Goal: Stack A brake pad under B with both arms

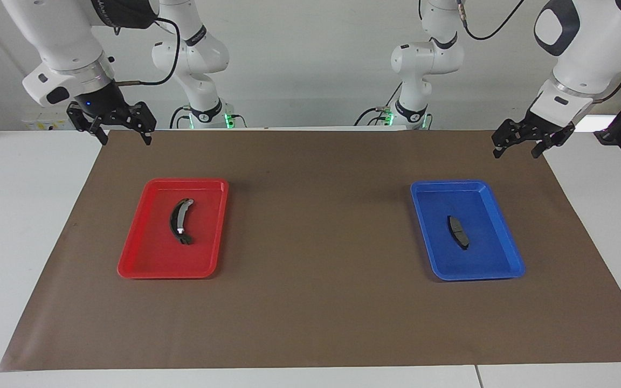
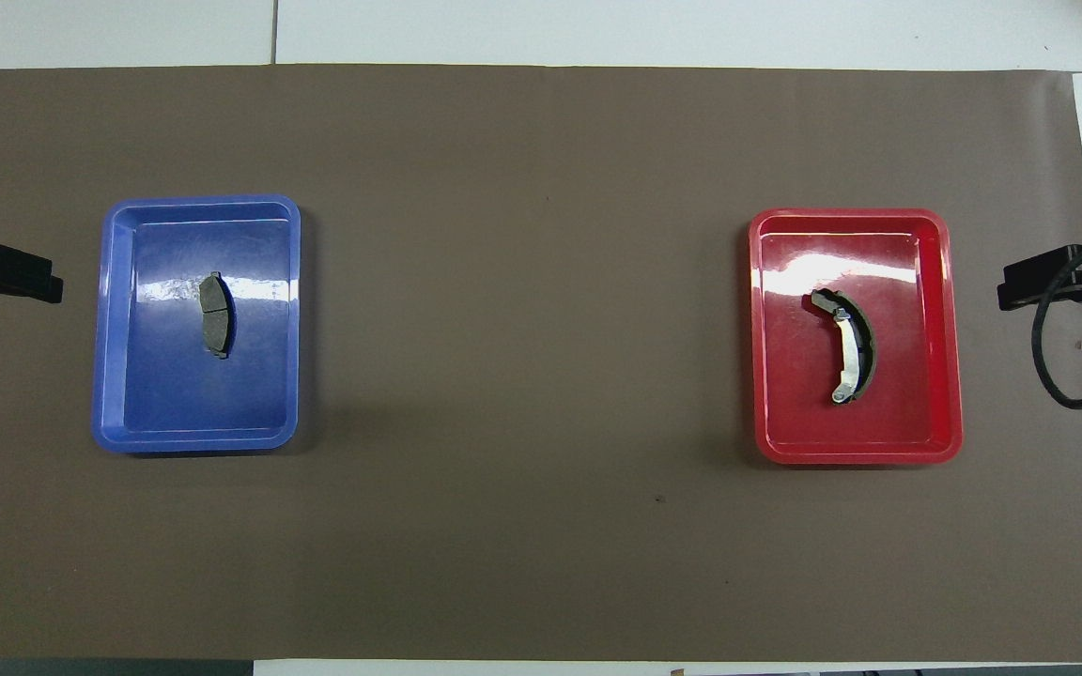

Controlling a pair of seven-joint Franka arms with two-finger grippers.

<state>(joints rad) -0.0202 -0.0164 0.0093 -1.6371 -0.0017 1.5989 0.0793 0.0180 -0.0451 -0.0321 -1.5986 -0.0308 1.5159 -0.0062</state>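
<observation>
Brake pad A (image 1: 457, 232) lies in the blue tray (image 1: 506, 237); left pincer (image 1: 519, 146) and right pincer (image 1: 123, 134) spread; no legible writing.

A white bench (image 1: 30, 226) carries a brown mat (image 1: 316, 302) that covers most of its top. On the mat lie two shallow plastic trays, well apart: a red tray (image 1: 143, 258) toward the right arm's end and a blue tray (image 1: 496, 258) toward the left arm's end, both about equally near the robots.

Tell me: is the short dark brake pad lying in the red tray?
No, the brake pad lies in the blue tray.
</observation>
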